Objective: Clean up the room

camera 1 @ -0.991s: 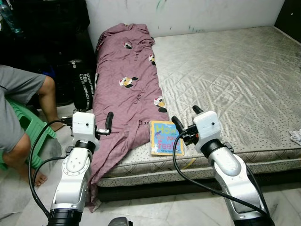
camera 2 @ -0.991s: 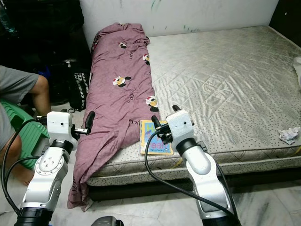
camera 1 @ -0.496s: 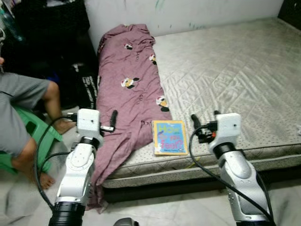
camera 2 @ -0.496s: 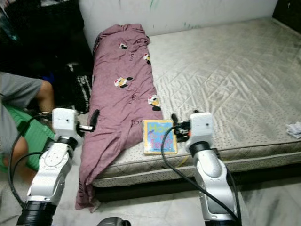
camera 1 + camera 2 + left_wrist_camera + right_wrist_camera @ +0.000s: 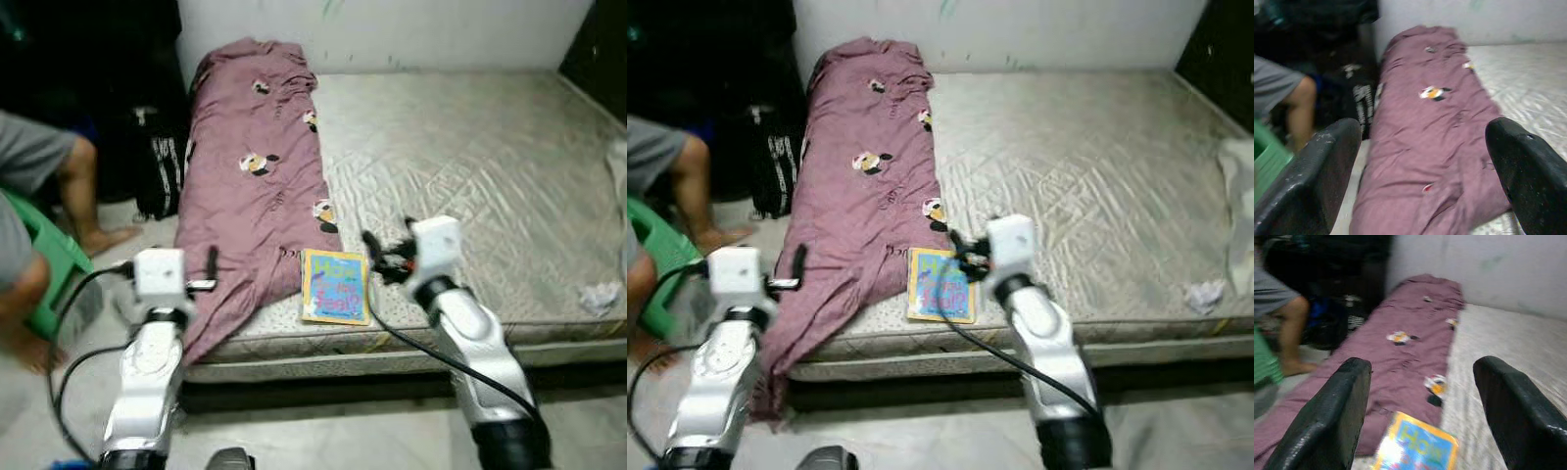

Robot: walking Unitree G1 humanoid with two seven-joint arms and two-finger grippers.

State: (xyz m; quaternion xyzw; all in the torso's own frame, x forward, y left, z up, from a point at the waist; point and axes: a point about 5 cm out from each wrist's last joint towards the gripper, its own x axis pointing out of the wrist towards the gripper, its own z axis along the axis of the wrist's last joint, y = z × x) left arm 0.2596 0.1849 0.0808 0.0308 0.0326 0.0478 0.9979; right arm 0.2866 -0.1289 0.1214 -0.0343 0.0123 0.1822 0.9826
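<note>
- Left eye view: a bare mattress (image 5: pixel 470 176) is seen on a low bed, with a purple blanket (image 5: pixel 250 186) laid along its left side and hanging over the near left corner toward the floor. A picture book (image 5: pixel 336 286) lies flat near the front edge of the mattress, just beside the blanket. The right gripper (image 5: pixel 387 253) is held above the mattress edge just right of the book, apart from it, with nothing between its fingers. The left gripper (image 5: pixel 208 276) is held at the hanging part of the blanket; whether it touches the cloth cannot be told. A crumpled tissue (image 5: pixel 596 297) lies near the mattress's front right edge. A person's leg (image 5: pixel 78 191) and a green stool (image 5: pixel 44 269) are seen at the left, beside a black bag (image 5: pixel 157 171).
- Right eye view: a white cloth (image 5: pixel 1239 186) is seen at the mattress's right edge.
- Left wrist view: the left gripper's fingers (image 5: pixel 1322 176) are spread wide and empty, with the blanket seen between them.
- Right wrist view: the right gripper's fingers (image 5: pixel 1334 413) are spread wide and empty, with the book and the blanket seen between them.
</note>
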